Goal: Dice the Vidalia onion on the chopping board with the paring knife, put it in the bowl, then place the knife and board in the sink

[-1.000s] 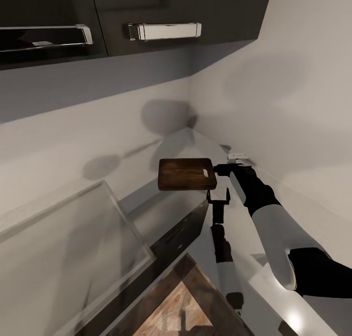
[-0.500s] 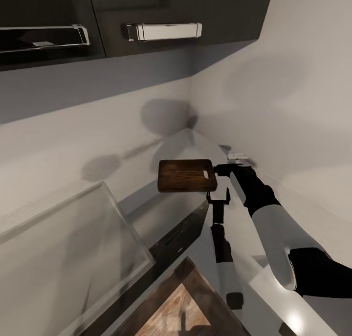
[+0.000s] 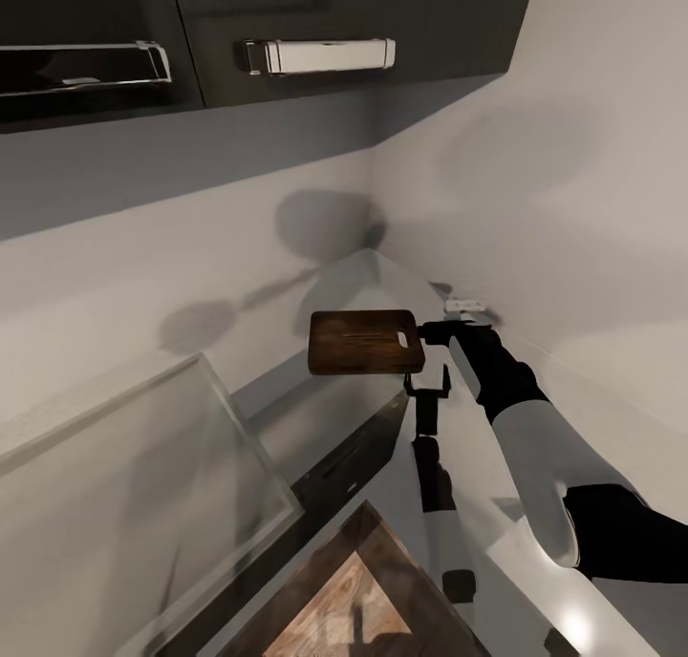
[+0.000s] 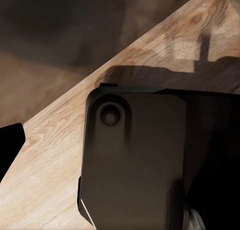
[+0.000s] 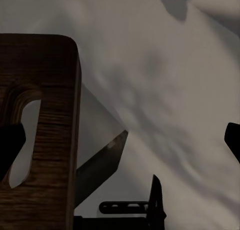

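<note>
Up over the worktop [image 3: 535, 581] corner, near the wall, the board [image 3: 365, 342] hangs in the air, level, not gripped, the right hand open beside its handle-hole end. Almost no change from the earlier head frames: board and right arm sit in the same spots, only a slight view shift at the cabinet handles [image 3: 320, 55]. Reads as a pause before grasping, no progress toward the sink in this last second.

Right arm is stretched forward and up, forearm dark, upper part white, wrist turned so the hand meets the board edge sideways. Right wrist view shows the board [image 5: 40, 135] close up with its oval hole, one finger [image 5: 10, 147] dark at that edge; fingers are wide apart, not closed on the board.

Left hand [image 3: 426, 386] is low over the wood floor, out of the head view; the arm shape below the board is the right arm's reflection. Left wrist view shows wood floor [image 4: 60, 140] behind a dark housing.

Onion, knife, bowl and sink: can't place them. Judged step: reaching to grasp the board, late in the task.
</note>
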You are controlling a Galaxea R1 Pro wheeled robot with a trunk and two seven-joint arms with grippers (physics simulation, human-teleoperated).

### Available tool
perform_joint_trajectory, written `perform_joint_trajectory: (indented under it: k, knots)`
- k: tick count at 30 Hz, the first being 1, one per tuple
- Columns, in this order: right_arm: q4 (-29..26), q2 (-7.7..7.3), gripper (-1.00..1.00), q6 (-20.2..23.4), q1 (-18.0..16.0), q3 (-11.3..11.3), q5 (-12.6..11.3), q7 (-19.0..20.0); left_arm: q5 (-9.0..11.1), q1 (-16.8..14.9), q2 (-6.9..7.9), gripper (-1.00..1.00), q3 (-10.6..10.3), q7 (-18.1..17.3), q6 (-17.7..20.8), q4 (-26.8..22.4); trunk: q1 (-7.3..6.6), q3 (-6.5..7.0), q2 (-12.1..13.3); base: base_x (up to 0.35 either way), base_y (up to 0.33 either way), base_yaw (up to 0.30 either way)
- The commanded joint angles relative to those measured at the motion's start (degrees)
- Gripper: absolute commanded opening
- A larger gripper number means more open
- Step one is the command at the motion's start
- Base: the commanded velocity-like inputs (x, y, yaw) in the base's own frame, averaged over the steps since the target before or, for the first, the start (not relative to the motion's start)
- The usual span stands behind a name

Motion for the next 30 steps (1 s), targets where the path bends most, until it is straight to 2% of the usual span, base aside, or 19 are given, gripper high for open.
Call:
perform_joint_trajectory:
  k: [1, 13, 22, 30]
  knots:
    - [-0.1, -0.02, 1.00, 0.3, 0.0, 0.2, -0.1, -0.3, 0.3, 0.0, -0.02, 1.00, 0.0, 0.0, -0.1, -0.1, 0.03, -0.14, -0.1, 0.000, 0.000, 0.000]
    - [0.0, 0.03, 1.00, 0.3, 0.0, 0.3, -0.1, -0.4, 0.3, 0.0, -0.02, 1.00, 0.0, 0.0, -0.1, -0.1, 0.03, -0.58, -0.1, 0.000, 0.000, 0.000]
    - [0.0, 2.04, 1.00, 0.3, 0.0, 0.3, 0.1, -0.5, 0.3, 0.0, -0.02, 1.00, 0.0, -0.1, -0.1, -0.1, 0.03, -0.59, -0.1, 0.000, 0.000, 0.000]
    - [0.0, 2.11, 1.00, 0.3, 0.0, 0.3, 0.2, -0.5, 0.3, 0.0, -0.02, 1.00, 0.0, -0.1, -0.1, -0.1, 0.03, -0.59, -0.1, 0.000, 0.000, 0.000]
